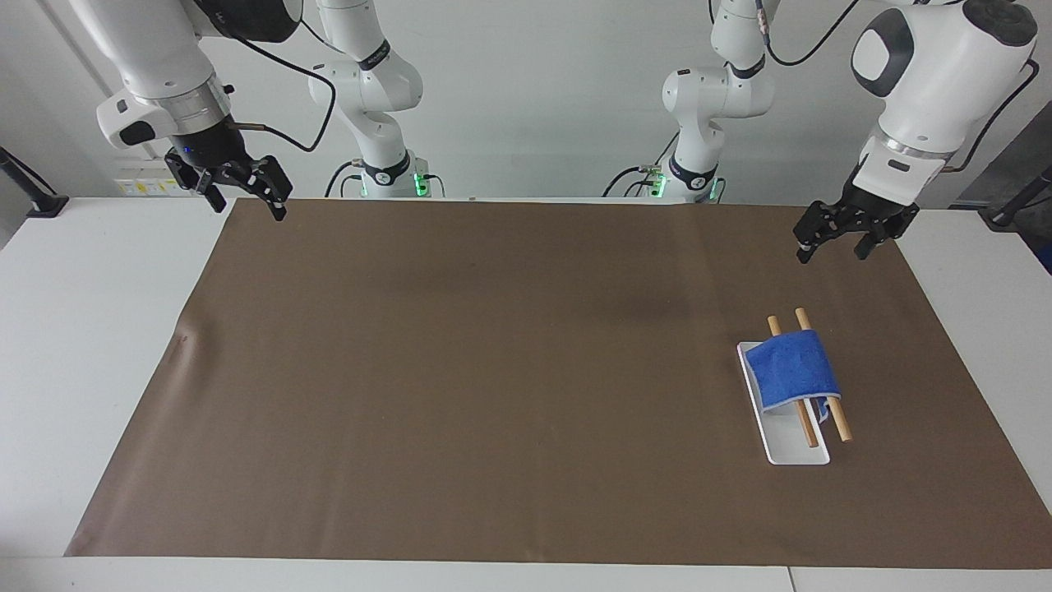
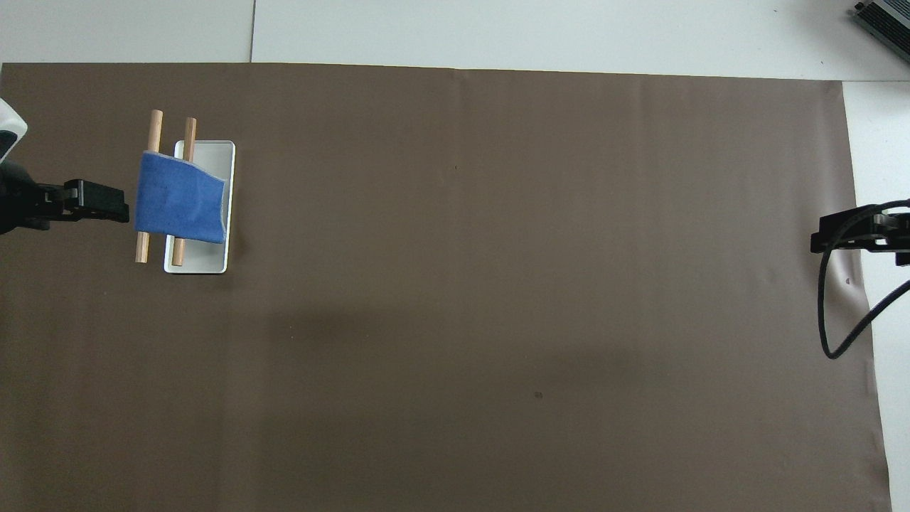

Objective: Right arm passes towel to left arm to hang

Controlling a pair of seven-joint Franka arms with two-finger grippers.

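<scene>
The bright-blue towel [image 1: 793, 370] hangs draped over two wooden rods [image 1: 838, 423] of a small rack with a white base [image 1: 789, 450], toward the left arm's end of the table. It also shows in the overhead view [image 2: 181, 206]. My left gripper [image 1: 832, 247] is open and empty, raised over the brown mat [image 1: 493, 370] and apart from the towel; in the overhead view [image 2: 106, 203] it shows beside the towel. My right gripper [image 1: 249, 205] is open and empty, and waits raised over the mat's edge at the right arm's end [image 2: 828, 235].
The brown mat covers most of the white table [image 1: 82, 329]. A black cable [image 2: 832, 334] loops down from the right wrist. The two arm bases [image 1: 386, 177] stand at the table's edge.
</scene>
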